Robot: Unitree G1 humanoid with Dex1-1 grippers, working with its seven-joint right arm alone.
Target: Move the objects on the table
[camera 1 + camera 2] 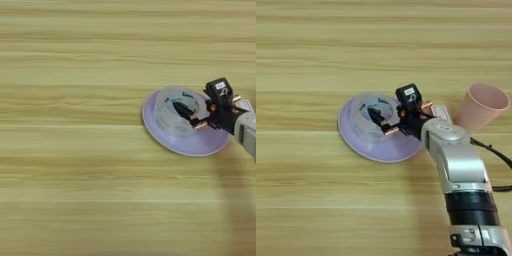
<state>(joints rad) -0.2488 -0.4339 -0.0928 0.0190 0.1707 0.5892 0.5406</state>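
As the right gripper (381, 121) reaches in, the clear tape roll (370, 118) lies on the round lavender plate (351, 134).
One black finger dips inside the roll's core, seemingly to grasp its wall; whether it pinches, I cannot tell.

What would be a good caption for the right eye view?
Gripper reaching into tape roll on lavender plate, pink cup nearby.

**Head stereo pair, looking down**

Both eyes look steeply down from the robot's head onto the table (75, 190), fairly close. Shared: lavender plate (200, 145) & surrounding wood. Right eye reaches further right, adding a pink cup (483, 106).
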